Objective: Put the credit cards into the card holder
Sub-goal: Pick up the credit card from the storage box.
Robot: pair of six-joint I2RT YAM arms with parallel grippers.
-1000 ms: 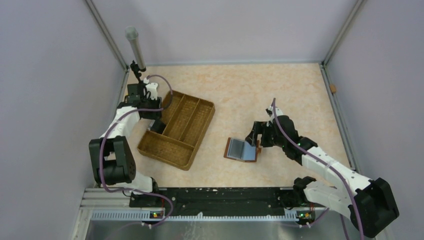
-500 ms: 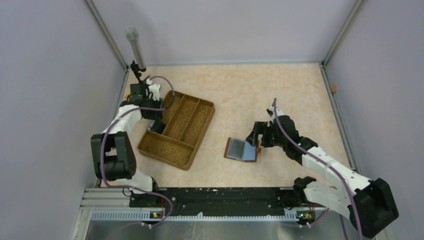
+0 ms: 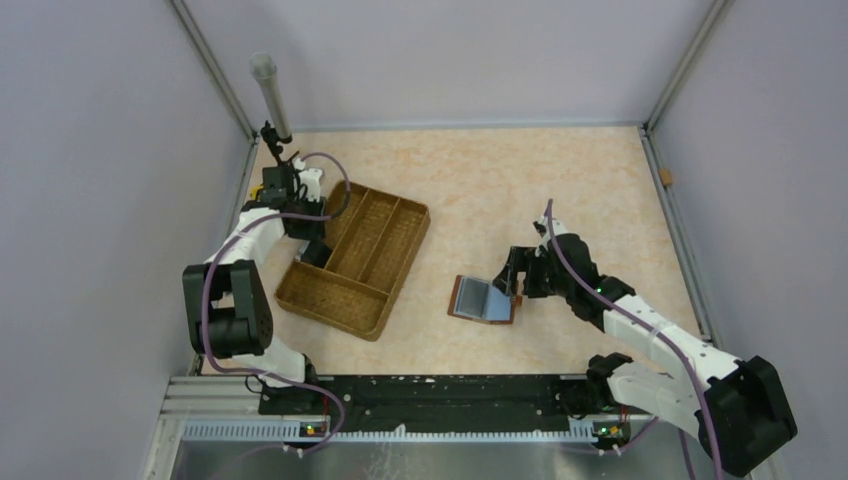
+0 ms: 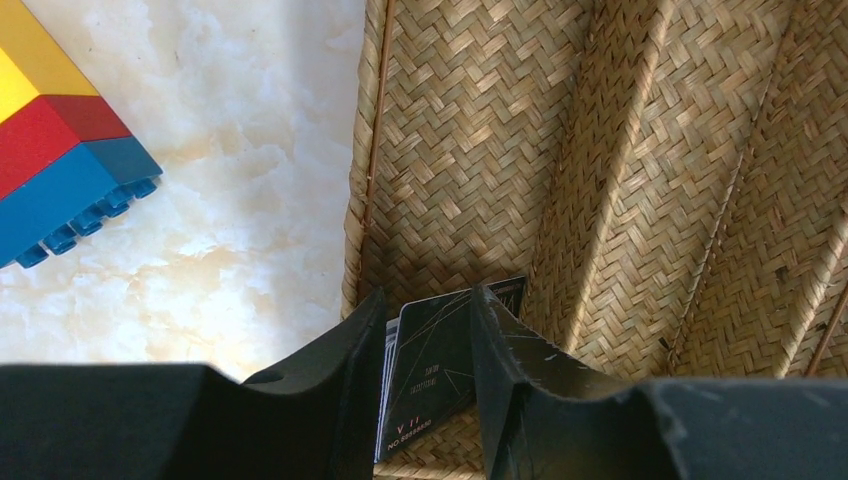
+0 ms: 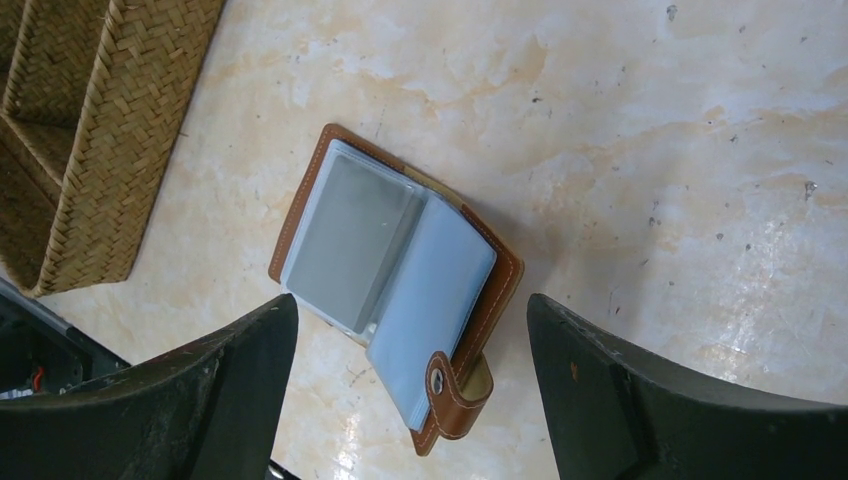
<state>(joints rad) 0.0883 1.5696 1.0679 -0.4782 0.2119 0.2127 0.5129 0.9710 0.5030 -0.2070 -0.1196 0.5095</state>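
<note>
Nearest to the arm bases, the card holder lies open on the bench, with its clear pockets facing up and its fold running slantwise. The right gripper hangs just above it, fingers spread wide and holding nothing.

Further back and to the left stands the woven tray. The left gripper reaches down into its end compartment. A dark credit card lies there below the two fingers, with its face up. The fingers are above it, and they do not pinch it yet.

I think the coming move depends on this: the holder is well apart from this card, to the right across the whole tray. The right arm is much nearer to the holder, while only the left arm is at the card.

Just outside the tray wall lies a coloured toy block.
</note>
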